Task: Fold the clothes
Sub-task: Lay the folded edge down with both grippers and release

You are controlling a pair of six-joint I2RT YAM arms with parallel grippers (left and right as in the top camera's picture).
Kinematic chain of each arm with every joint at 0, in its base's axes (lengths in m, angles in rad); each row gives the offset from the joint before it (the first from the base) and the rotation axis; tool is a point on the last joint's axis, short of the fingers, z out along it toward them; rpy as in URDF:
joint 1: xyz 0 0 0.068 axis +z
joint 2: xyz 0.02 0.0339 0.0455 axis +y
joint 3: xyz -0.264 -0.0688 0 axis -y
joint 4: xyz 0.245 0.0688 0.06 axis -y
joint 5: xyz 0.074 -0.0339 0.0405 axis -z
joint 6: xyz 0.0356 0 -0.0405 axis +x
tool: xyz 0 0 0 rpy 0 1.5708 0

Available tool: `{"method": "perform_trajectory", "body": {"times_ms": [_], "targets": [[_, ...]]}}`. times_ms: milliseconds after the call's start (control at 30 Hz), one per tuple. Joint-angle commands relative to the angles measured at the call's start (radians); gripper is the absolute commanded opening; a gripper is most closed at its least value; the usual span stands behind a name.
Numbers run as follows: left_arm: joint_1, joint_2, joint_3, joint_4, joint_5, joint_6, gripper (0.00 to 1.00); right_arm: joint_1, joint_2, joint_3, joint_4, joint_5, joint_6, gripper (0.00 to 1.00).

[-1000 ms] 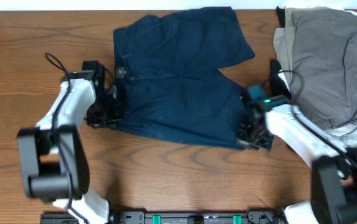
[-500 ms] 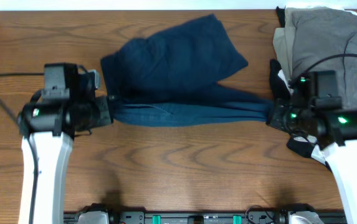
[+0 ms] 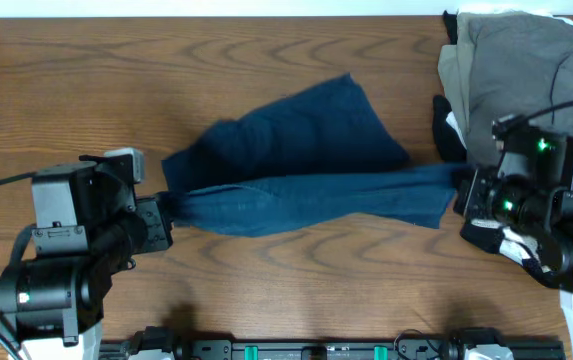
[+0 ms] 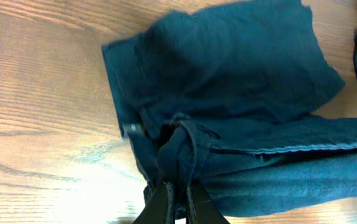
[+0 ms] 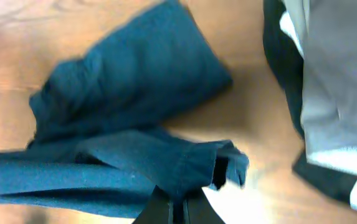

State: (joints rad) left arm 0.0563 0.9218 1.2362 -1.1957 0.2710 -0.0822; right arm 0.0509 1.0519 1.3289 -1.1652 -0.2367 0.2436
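Though taut, one shorts (image 3: 296, 170), two claws (image 3: 166, 210) (image 3: 458, 192)

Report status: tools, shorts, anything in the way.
Left tool shut on dark navy blue cloth shorts, left end. Right tool shut on right end. Near edge stretched between them. Grey and beige garment heap beside right tool.

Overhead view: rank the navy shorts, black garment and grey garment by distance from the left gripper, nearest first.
1. navy shorts: clamped in the fingers of the left gripper, stretching across the middle.
2. black garment: right side, just left of the grey one.
3. grey garment: far right corner.
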Motion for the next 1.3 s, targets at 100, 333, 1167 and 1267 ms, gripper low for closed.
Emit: {"method": "perform_trajectory", "body": {"times_ms": [100, 333, 1167, 1267], "targets": [[0.021, 0.08, 0.014, 0.028, -0.131, -0.009, 0.06, -0.024, 0.15, 0.015, 0.083, 0.128, -0.059, 0.01], [0.021, 0.243, 0.013, 0.142, -0.175, -0.01, 0.06, -0.024, 0.336, 0.015, 0.22, 0.118, -0.11, 0.01], [0.021, 0.777, 0.013, 0.735, -0.291, -0.009, 0.06, 0.056, 0.928, 0.015, 0.91, 0.041, -0.19, 0.01], [0.021, 0.824, 0.013, 0.799, -0.291, -0.009, 0.06, 0.069, 0.985, 0.015, 0.981, 0.042, -0.19, 0.01]]}}
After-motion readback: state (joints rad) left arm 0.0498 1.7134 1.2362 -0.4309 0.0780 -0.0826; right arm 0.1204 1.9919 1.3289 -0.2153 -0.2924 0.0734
